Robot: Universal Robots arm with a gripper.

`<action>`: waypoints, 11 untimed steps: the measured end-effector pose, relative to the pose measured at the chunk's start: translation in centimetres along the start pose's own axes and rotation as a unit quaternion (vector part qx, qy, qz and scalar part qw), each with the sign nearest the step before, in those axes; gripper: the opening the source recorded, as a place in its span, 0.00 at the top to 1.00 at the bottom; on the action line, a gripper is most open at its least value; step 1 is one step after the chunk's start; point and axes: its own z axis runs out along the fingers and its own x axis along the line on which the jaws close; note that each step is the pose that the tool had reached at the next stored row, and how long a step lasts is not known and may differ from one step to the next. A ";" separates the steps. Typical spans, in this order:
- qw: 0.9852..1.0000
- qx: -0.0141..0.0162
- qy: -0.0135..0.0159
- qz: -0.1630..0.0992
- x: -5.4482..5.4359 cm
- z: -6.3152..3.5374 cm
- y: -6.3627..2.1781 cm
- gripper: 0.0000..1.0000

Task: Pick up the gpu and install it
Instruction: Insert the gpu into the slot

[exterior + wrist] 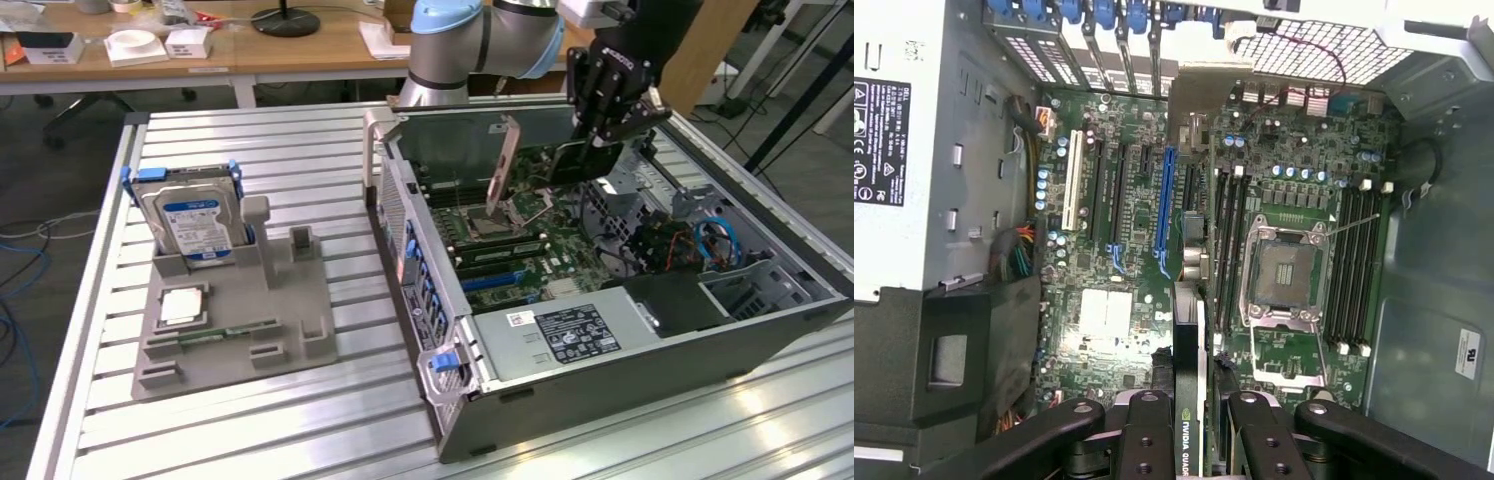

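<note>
The scene is evenly and brightly lit from overhead. Pale glare is thrown across the slats of the metal table (267,440) at its near edge. Soft shadow is cast inside the open computer case (747,330), whose far-right bays are left dim. In the wrist view the motherboard (1114,250) is rendered sharply, while the gripper fingers (1144,440) closest to the lens are slightly softened.

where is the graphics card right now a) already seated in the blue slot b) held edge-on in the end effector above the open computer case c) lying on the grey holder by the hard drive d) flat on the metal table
b: the graphics card is clamped edge-on between the end effector fingers, hanging over the motherboard inside the open computer case, above the blue slot and not yet in it.
</note>
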 end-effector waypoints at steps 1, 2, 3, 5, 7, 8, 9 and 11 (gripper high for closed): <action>1.000 0.000 0.000 0.000 0.0 0.03 0.00 0.74; 1.000 0.000 0.000 0.000 0.0 0.06 0.00 0.74; 1.000 0.000 0.000 0.000 0.0 0.09 0.00 0.74; 1.000 0.000 0.000 0.002 0.0 0.14 0.00 0.74; 1.000 0.000 0.000 0.004 0.0 0.20 0.00 0.74; 1.000 0.000 0.000 0.005 0.0 0.23 0.00 0.74; 1.000 0.000 0.000 0.006 0.0 0.26 0.00 0.74; 1.000 0.001 0.000 0.007 0.0 0.31 0.00 0.74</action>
